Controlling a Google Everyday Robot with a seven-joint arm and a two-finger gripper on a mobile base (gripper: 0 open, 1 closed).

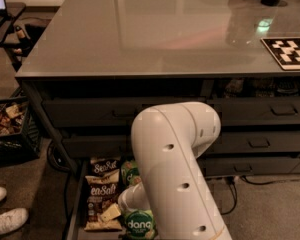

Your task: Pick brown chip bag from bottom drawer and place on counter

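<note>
Camera view, robot arm reaching down below the front edge of the desk (pixel 165 34). One brown chip bag (pixel 101 204) lies in the left half of the bottom drawer (pixel 72 219), which is pulled out under the front left corner of the desk. A second brown bag (pixel 104 167) lies just behind it. The hand (pixel 110 213) sits low over the nearer bag's lower right part. Whether it is open or closed cannot be told, since the white arm (pixel 175 184) covers most of it.

Risks, as judged:
- A green bag (pixel 140 225) lies just beside the nearer brown bag on its right, so a grasp set slightly right could take the wrong bag, or both.
- The crinkly film may slip from a shallow pinch near its edge.
- On the lift, bag or arm could catch the closed drawers (pixel 240 114) above, or the desk's front edge.

Surroundings:
- Another green bag (pixel 130 170) lies beside the second brown bag.
- A black-and-white marker tile (pixel 288 51) rests at the right edge of the desk.
- A crate (pixel 10 129) and white shoes (pixel 7 221) stand on the floor left of the desk.
- Cables (pixel 232 184) trail on the floor below the front edge, to the right.
</note>
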